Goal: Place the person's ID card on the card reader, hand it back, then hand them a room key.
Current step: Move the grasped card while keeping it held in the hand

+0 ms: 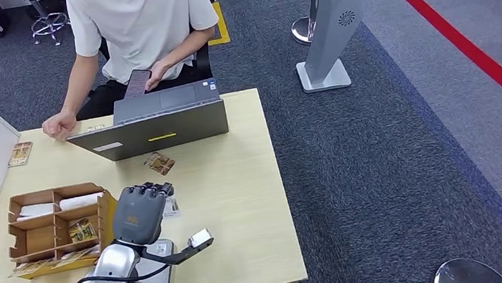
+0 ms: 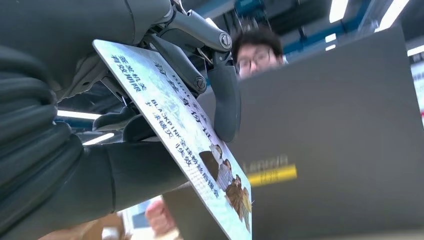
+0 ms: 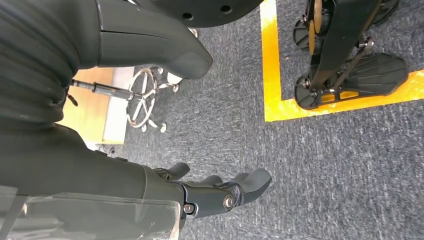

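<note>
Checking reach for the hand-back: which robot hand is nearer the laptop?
Left. The left hand, holding the ID card, is over the table just short of the laptop. The right hand hangs down beside the body above carpet.

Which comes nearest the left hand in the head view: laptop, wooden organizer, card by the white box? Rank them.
From the left hand:
1. Wooden organizer, right beside it, on its left.
2. Laptop, ahead, toward the person.
3. Card by the white box, far left corner.

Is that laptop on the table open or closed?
Open. The laptop has its lid raised, its grey back facing the robot, and the person sits behind it.
</note>
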`<state>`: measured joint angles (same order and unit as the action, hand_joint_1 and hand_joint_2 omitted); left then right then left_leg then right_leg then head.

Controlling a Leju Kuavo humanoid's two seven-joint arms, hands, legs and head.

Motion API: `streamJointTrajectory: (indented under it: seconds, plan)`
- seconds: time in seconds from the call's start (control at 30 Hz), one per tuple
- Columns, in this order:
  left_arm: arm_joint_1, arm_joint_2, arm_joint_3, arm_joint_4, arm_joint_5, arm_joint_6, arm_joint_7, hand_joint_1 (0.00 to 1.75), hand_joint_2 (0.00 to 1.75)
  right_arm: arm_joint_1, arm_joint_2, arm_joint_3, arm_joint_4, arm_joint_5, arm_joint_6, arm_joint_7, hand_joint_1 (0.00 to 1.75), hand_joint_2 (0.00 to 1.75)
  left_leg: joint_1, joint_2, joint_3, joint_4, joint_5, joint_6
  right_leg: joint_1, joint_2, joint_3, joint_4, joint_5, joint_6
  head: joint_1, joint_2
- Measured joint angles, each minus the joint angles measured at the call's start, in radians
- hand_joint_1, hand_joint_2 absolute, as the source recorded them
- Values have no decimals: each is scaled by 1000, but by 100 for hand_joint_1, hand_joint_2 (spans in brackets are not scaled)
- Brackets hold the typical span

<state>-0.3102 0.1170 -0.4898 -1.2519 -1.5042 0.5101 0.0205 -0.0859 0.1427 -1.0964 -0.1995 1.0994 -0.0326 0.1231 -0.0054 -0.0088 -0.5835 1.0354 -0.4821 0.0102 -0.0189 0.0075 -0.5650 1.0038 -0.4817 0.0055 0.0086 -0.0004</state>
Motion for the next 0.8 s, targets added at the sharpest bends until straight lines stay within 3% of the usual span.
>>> streamJointTrajectory:
  seconds: [0.33, 0.5, 0.63, 0.8]
  plan:
    - [0, 21, -7, -81, 0, 25, 32, 175, 175, 0, 0, -5, 0, 0, 0, 1, 0, 175, 0, 0, 0, 0, 0, 0, 0, 0, 0, 0, 0, 0, 0, 0]
    - [9, 27, -10, -92, 0, -7, 44, 175, 175, 0, 1, -8, 0, -4, 0, 0, 0, 175, 0, 0, 0, 0, 0, 0, 0, 0, 0, 0, 0, 0, 0, 0]
    - [38, 44, -30, -107, 0, -53, 86, 175, 175, 0, 3, -19, 0, -19, -4, -1, 0, 175, 0, 0, 0, 0, 0, 0, 0, 0, 0, 0, 0, 0, 0, 0]
    - [98, 98, -88, -157, 0, -103, 182, 175, 175, 1, 7, -38, 1, -40, -13, 5, 0, 175, 0, 1, 0, 0, 0, 0, 0, 1, -1, 0, 0, 0, 0, 0]
